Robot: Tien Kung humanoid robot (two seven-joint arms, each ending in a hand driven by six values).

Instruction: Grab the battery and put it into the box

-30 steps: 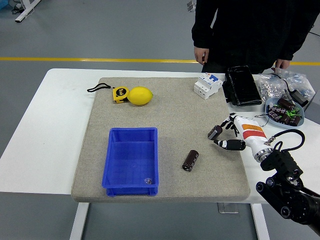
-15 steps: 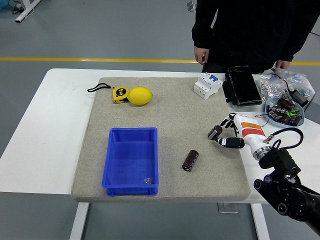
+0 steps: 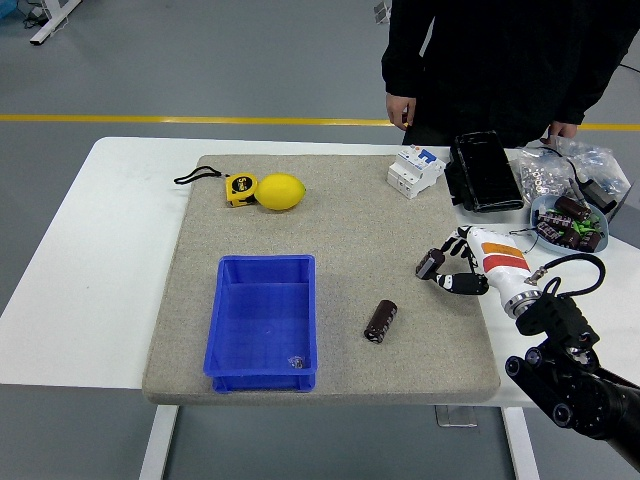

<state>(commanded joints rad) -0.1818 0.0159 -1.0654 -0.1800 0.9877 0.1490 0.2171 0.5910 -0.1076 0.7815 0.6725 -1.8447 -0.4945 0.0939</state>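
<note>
A dark cylindrical battery lies on the grey mat, right of the blue box. The box stands open at the mat's front left, with only a tiny item at its bottom. My right hand comes in from the lower right and hovers over the mat's right edge. Its thumb and fingertips touch the near end of a second dark battery, which sticks out to the left of the fingertips. This second battery is up and to the right of the lying one. My left hand is out of the picture.
A lemon and a yellow tape measure sit at the mat's back left. A white breaker, a black case, a bowl of batteries and a plastic bag are at the back right. A person stands behind the table.
My right forearm has shifted slightly to the left and the thumb has drawn in a little. The second battery stays in nearly the same spot.
</note>
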